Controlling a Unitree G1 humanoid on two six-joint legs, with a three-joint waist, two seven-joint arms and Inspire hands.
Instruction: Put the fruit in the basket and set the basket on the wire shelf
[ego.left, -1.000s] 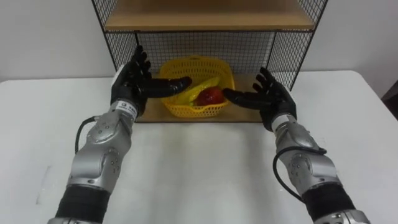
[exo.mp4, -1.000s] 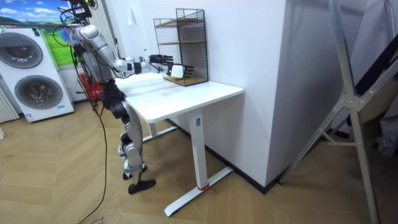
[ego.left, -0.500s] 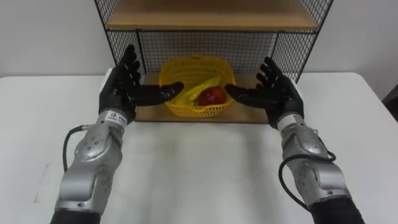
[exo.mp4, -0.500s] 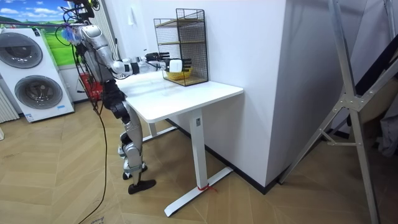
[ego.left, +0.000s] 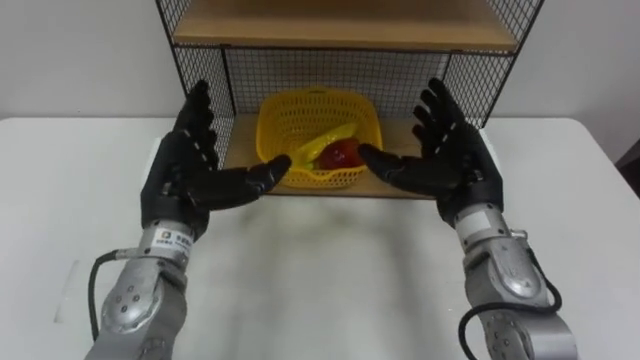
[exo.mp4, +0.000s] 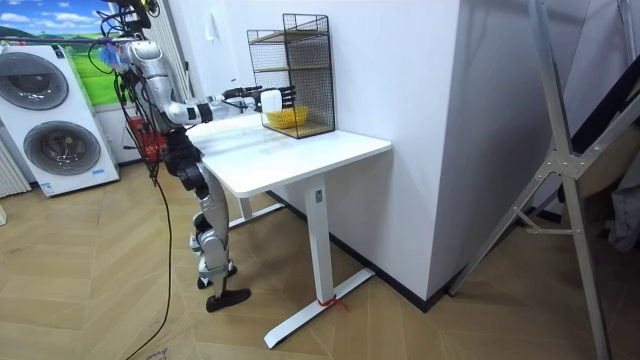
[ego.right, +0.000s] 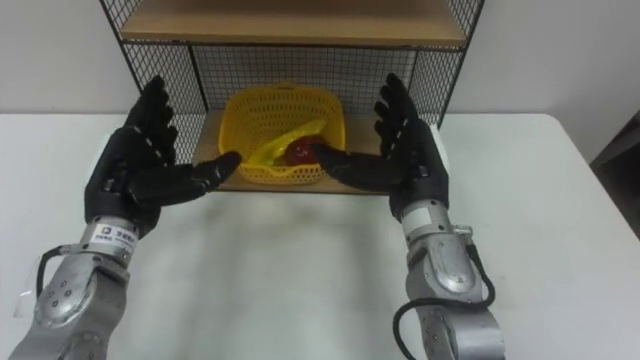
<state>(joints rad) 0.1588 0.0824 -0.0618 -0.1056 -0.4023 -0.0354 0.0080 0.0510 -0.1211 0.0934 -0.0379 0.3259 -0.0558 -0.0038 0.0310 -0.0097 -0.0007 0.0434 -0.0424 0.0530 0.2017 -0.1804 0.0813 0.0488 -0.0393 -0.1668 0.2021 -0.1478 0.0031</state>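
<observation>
**Basket shelved, both hands free in front of it**

White counter (ego.left: 320, 280) carries the wire shelf (ego.left: 400, 80) against the wall, and the yellow basket (ego.left: 300, 120) sits on the shelf's lower board (ego.left: 243, 140). A banana (ego.left: 325, 140) and a red apple (ego.left: 342, 153) lie inside it.

The left hand (ego.left: 185, 175) and right hand (ego.left: 455, 165) hang on the near side of the shelf, palms facing each other. Their fingers are spread and straight, and they hold nothing.

The basket lies straight ahead of the gap between the palms, centred, so neither hand is clearly nearer. Both thumbs reach inward toward its front rim; whether they touch it I cannot tell. The banana runs diagonally from front left to back right.

Both parts of the task look done. Any coming move is probably a straight pull back toward the robot, and the thumbs would need to stay clear of the rim.
</observation>
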